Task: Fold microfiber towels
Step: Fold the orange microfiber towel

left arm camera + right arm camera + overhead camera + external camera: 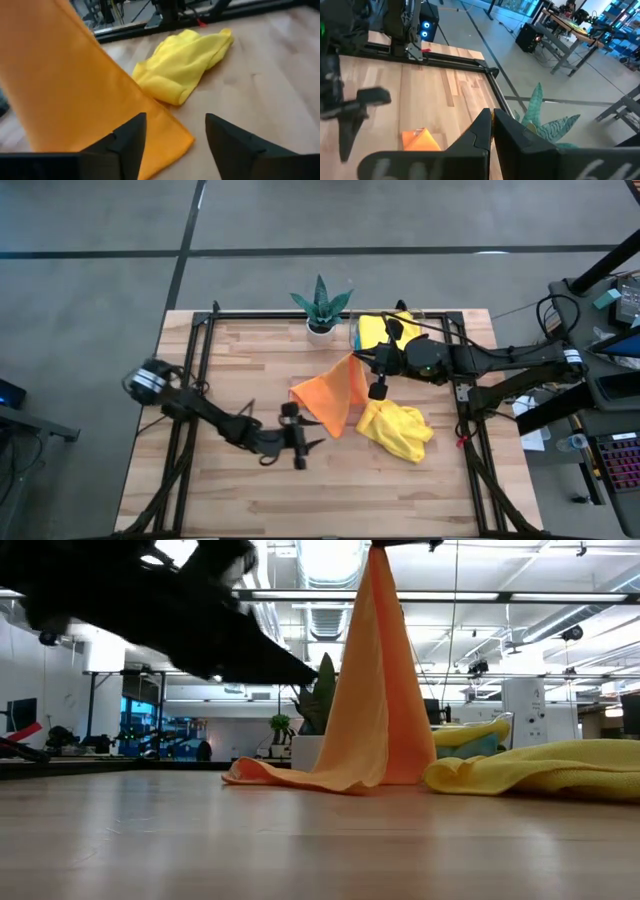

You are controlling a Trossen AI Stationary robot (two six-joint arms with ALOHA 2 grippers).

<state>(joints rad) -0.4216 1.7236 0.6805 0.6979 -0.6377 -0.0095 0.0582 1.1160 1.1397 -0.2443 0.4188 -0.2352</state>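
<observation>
We saw right gripper [377, 370] jaws clenched on orange towel [335, 394], frame centre; left gripper [175, 132] jaws released, empty.

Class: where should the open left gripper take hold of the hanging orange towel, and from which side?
The orange towel hangs from the shut right gripper, its bottom edge trailing on the table. The left gripper should probably pinch the free bottom corner, from its own side.

potted plant [321, 307]: upright at far table edge | wooden table [250, 360] | black frame rails [196, 370] along table sides
</observation>
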